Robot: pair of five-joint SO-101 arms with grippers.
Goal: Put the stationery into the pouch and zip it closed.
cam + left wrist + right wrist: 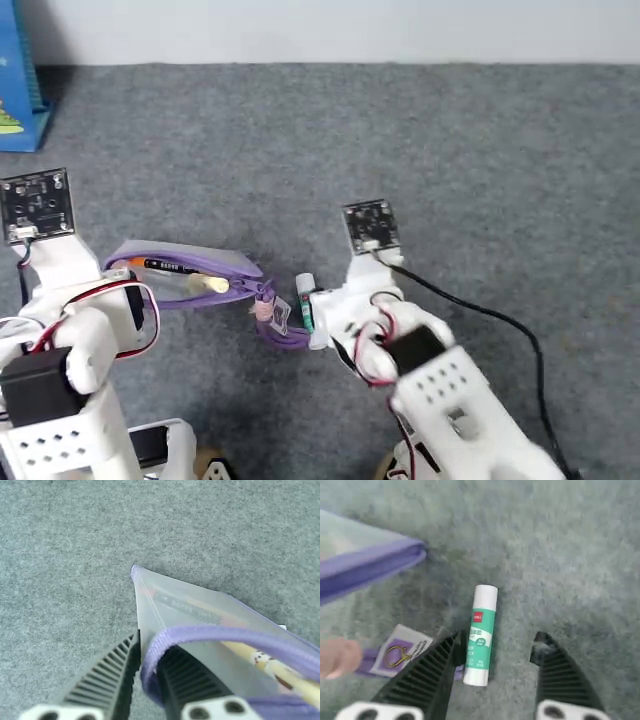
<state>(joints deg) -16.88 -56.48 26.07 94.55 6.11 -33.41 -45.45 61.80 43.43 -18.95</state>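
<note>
Pouch [185,272] of clear plastic with purple trim lies on the grey table [450,150], toward 9 o'clock from the middle of the high view. Its long axis runs from 9 to 3 o'clock and its mouth looks open. Inside it are a dark pen [168,266] and a cream pencil [208,285].

The left arm stands at 8 o'clock, bent forward over the pouch's 9 o'clock end. The left gripper [149,647] is clenched on the pouch's [200,615] purple edge, one ribbed finger on each side of the band. The pencil [270,665] shows through the plastic close by.

A green-and-white glue stick [305,300] lies flat on the table just off the pouch's 3 o'clock end. The right arm comes in from 5 o'clock, with its wrist tipped down over the stick. The right gripper [499,640] is part open, and the glue stick [481,635] lies on the table below its fingertips.

A white tag [400,652] with a gold ring lies beside the stick. It is on a purple strap [285,335] that trails from the pouch's corner [365,560].

A black cable [500,320] runs off toward 4 o'clock. A blue box [20,90] stands at the 10 o'clock corner.
</note>
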